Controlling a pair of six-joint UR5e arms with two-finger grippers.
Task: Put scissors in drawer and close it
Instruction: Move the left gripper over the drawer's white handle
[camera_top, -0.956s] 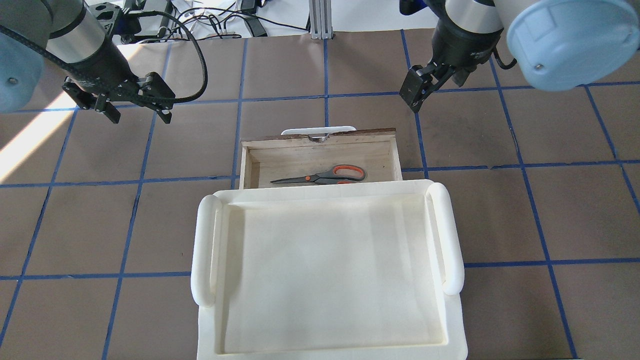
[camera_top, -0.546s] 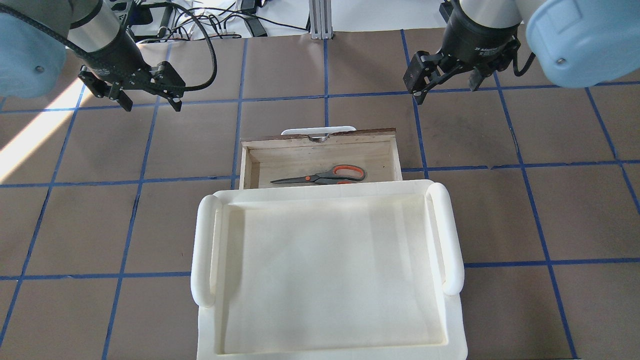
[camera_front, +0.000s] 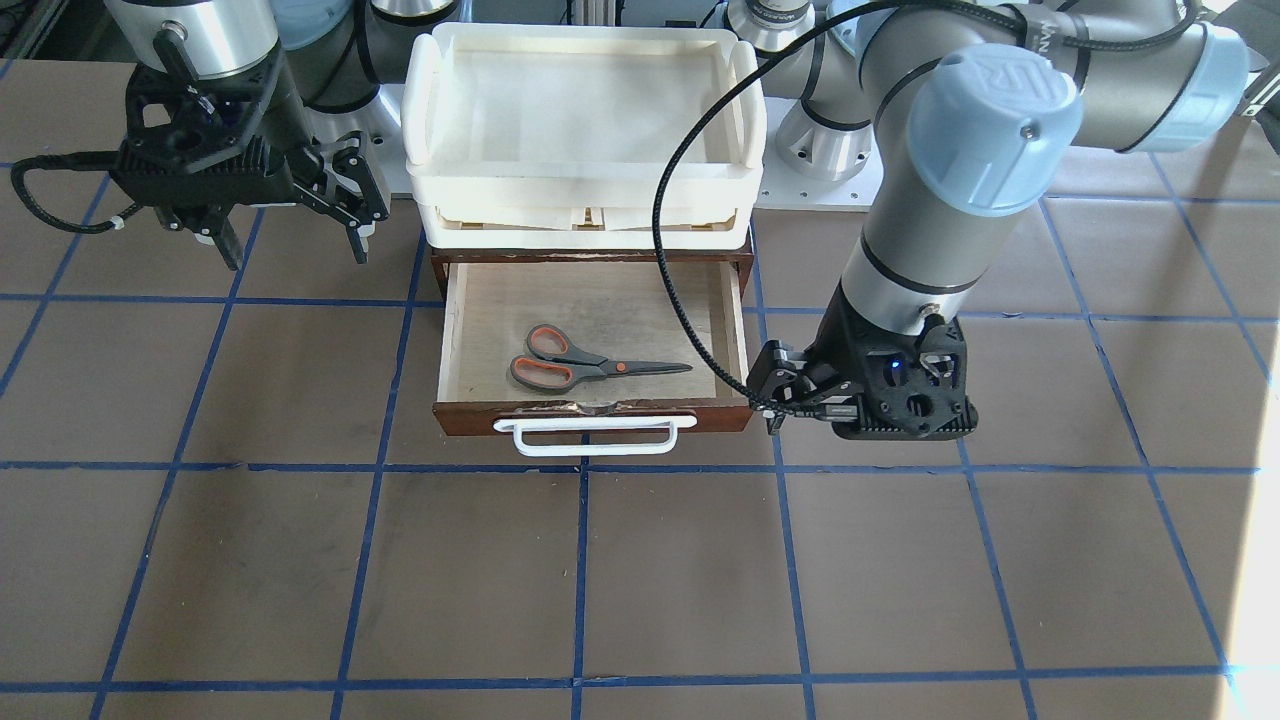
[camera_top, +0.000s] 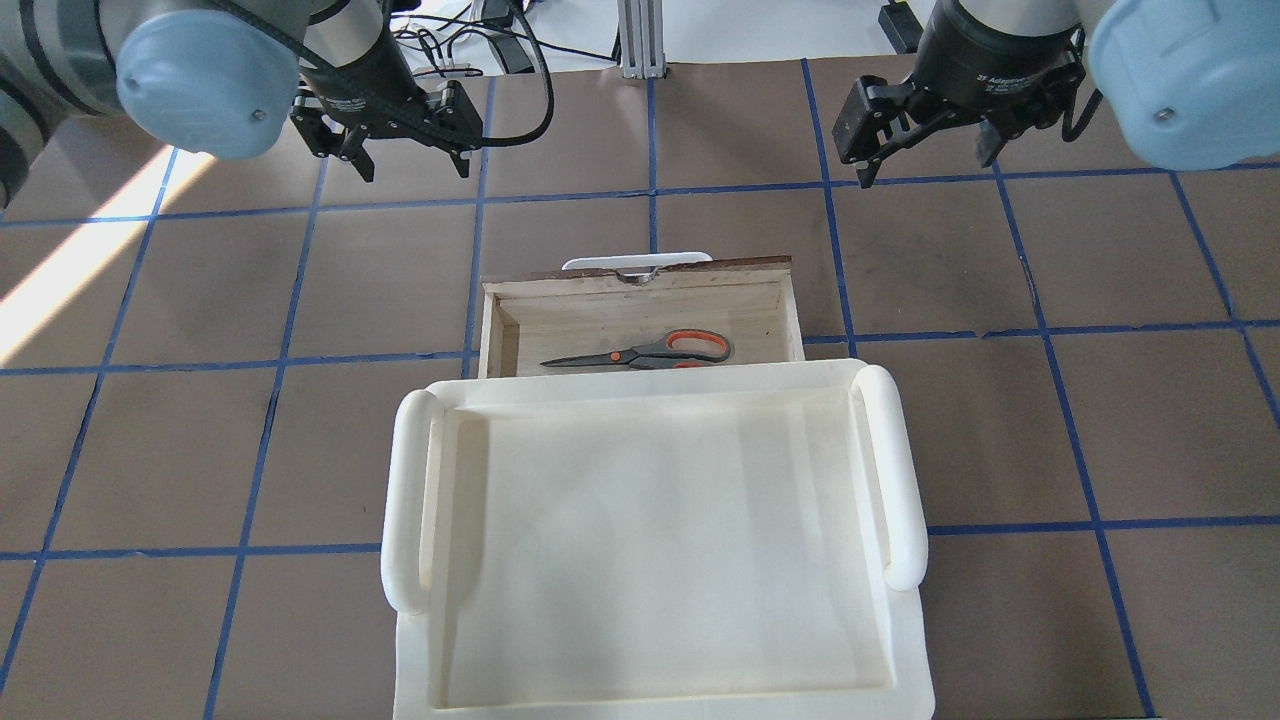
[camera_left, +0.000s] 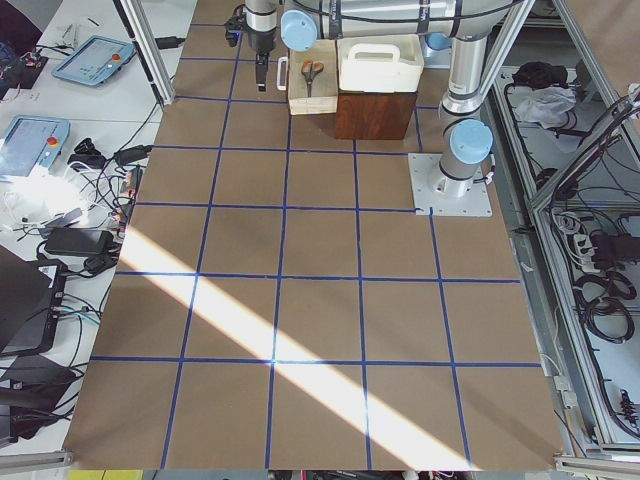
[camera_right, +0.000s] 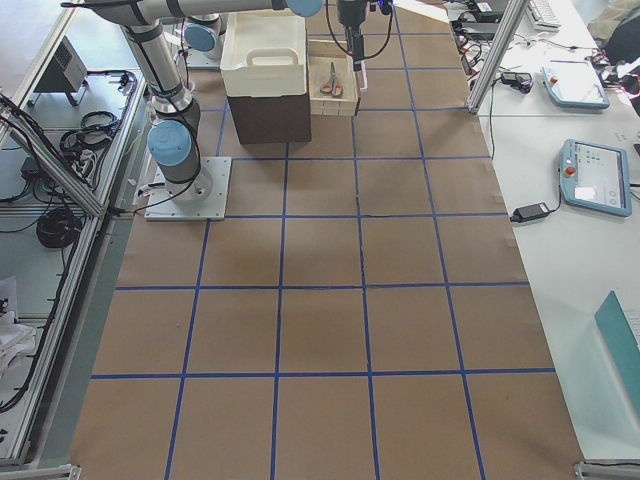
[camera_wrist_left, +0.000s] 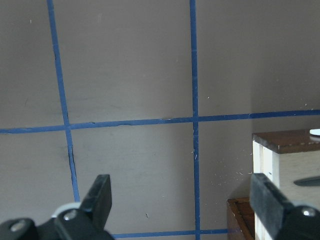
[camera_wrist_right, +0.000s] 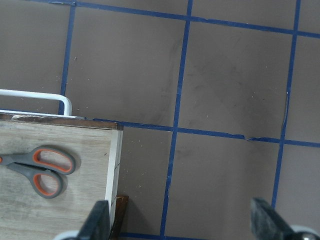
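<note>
Two arms were swinging at once there, and neither carried anything. Across the taped table (camera_top: 1100, 420) nothing else had budged. The white tray (camera_top: 640, 382) sat on top of the cabinet, and the drawer (camera_top: 600, 318) under it stood pulled right out, just as it had a second earlier.

What had changed was me. My left gripper (camera_top: 413, 165) had slid in from the left edge toward the middle, fingers spread wide with only bare table between them. Its wrist camera caught the drawer's front corner at the right edge. My right gripper (camera_top: 925, 165) had shifted outward a little and turned. Its fingers, edge-on a second before, now showed spread wide too, gripping nothing.

The scissors (camera_top: 650, 352) lay flat on the plywood floor, untouched, with handles to the right and blades pointing left in the overhead view. So the first half looked done to me, and the closing was what remained. The white bar handle (camera_front: 594, 436) stuck out in front. I judged my left gripper was the one lining up to get in front of it and push.
</note>
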